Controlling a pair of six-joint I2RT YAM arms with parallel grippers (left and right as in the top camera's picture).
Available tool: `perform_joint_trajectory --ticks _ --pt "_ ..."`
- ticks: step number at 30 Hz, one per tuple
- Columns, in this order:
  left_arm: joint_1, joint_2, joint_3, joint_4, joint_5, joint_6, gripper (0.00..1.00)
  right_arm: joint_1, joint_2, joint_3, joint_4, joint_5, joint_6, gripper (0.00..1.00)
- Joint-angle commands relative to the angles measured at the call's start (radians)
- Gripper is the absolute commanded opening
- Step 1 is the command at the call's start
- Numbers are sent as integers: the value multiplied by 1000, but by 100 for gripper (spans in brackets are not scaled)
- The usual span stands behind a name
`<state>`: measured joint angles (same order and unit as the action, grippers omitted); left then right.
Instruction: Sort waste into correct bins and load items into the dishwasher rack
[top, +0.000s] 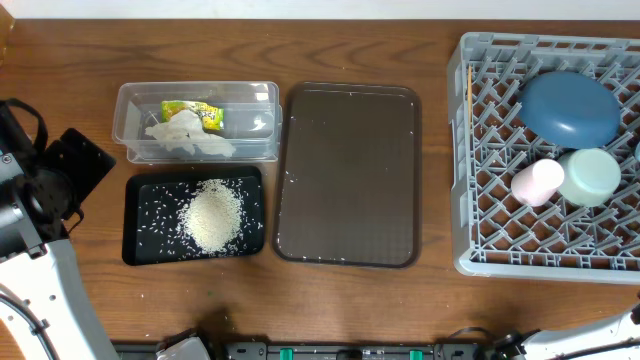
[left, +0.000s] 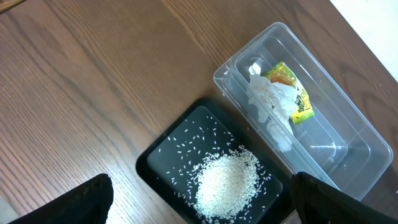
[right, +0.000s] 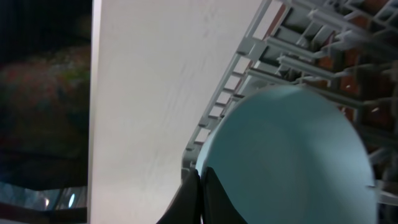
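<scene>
Right gripper (right: 199, 193) shut, empty, hard beside small light blue bowl (right: 286, 162) in grey lattice plastic rack (right: 247, 45); careless swing may tip it. Left gripper (left: 202, 205) wide open above bare table, left of loose white rice heap (left: 227, 183) on shallow black tray (left: 183, 132).

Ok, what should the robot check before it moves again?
1. Rice in the black tray: ok.
2. Tissue and wrapper in the clear tub: ok.
3. Dark blue dish, pink cup and mint-green bowl in the rack: ok.
4. Brown tray clean: not ok, a few white specks.
5. Left gripper open: ok.
6. Right gripper shut: ok.
</scene>
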<state>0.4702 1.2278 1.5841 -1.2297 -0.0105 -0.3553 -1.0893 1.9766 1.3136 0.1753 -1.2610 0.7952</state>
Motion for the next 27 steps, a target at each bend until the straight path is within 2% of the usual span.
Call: perform_joint_trajectory --ticks 1,5,7,10,18,22,27 --pt "5 1 6 -1 -8 3 93 -19 5 5 -2 -4 -27 1" --pt "5 1 6 -1 -9 3 93 -37 5 5 -2 -4 -26 1" --pt "5 1 6 0 -9 3 93 -47 3 5 -5 -5 -26 8" --pt "5 1 6 -1 -9 3 93 -61 2 5 -11 -5 -26 22" --pt "5 1 6 -1 -9 3 93 -71 -3 5 -54 43 -27 42" --pt "5 1 6 -1 -9 3 93 -71 -16 5 -86 73 -35 45" --pt "5 1 6 -1 -9 3 93 -71 -97 6 -236 215 -154 48"
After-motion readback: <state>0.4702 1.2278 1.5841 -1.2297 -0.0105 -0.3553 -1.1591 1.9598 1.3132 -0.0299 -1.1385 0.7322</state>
